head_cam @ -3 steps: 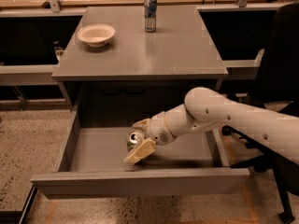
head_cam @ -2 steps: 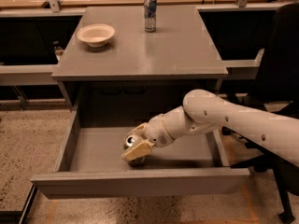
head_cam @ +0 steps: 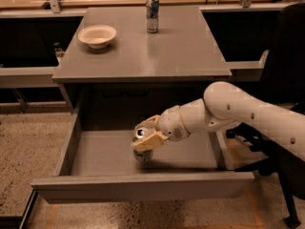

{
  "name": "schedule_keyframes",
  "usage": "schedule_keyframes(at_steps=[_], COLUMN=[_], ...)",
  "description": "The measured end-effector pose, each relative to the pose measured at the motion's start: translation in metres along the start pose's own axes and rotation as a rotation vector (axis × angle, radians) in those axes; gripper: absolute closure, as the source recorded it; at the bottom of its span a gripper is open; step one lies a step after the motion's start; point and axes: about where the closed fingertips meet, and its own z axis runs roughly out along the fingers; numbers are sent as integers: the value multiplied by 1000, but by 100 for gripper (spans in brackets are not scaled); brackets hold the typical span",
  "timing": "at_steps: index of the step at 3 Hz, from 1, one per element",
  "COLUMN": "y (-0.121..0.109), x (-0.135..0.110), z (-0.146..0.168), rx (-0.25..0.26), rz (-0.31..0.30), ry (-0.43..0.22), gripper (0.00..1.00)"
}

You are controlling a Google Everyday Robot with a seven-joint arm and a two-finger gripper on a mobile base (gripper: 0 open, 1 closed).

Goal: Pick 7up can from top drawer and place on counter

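Observation:
The 7up can (head_cam: 142, 152), silver top up, stands low in the open top drawer (head_cam: 102, 151), near the middle of its grey floor. My gripper (head_cam: 148, 131) reaches in from the right on the white arm. Its fingers sit on either side of the can's top: a tan pad (head_cam: 150, 140) in front and another finger behind. The jaws are closed on the can. The can's base is at or just above the drawer floor. The grey counter (head_cam: 181, 51) lies above the drawer.
A white bowl (head_cam: 97, 36) sits at the counter's back left. A tall slim blue-and-silver can (head_cam: 152, 14) stands at its back middle. The drawer's front panel (head_cam: 143, 186) and side walls enclose the can. A dark chair (head_cam: 286, 99) stands to the right.
The gripper rose a little. The can has moved with it.

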Motion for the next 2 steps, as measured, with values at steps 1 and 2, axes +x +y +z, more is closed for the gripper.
schedule_keyframes(at_steps=[1,2], y=[-2,-13], x=[-62,-97], z=[-79,-134], rx=[8,-3], rz=[-88,-131], ry=[-89,-93], gripper=[100,100])
